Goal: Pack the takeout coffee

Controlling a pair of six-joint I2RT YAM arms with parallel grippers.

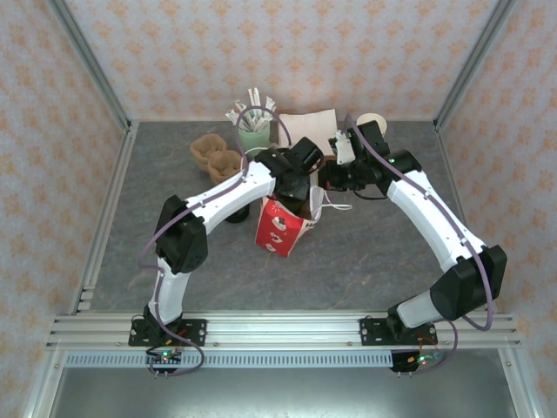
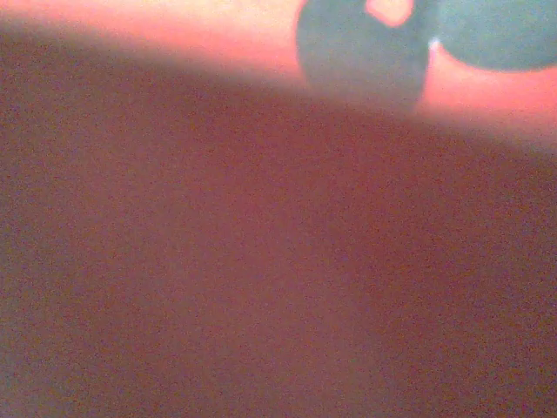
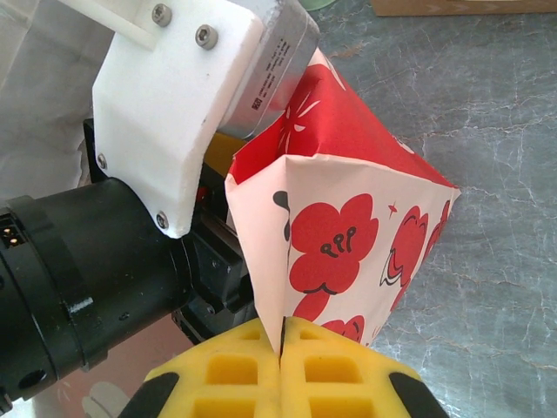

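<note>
Top external view: behind and left of the red bag (image 1: 274, 228) sit one brown two-cup carrier and one green cup (image 1: 254, 135). The left fingers are inside the bag, hidden; I cannot tell their spread. The takeout coffee is hidden too, its place unclear. The right fingers (image 3: 261, 348), pressed together, pinch the bag's rim.
</note>
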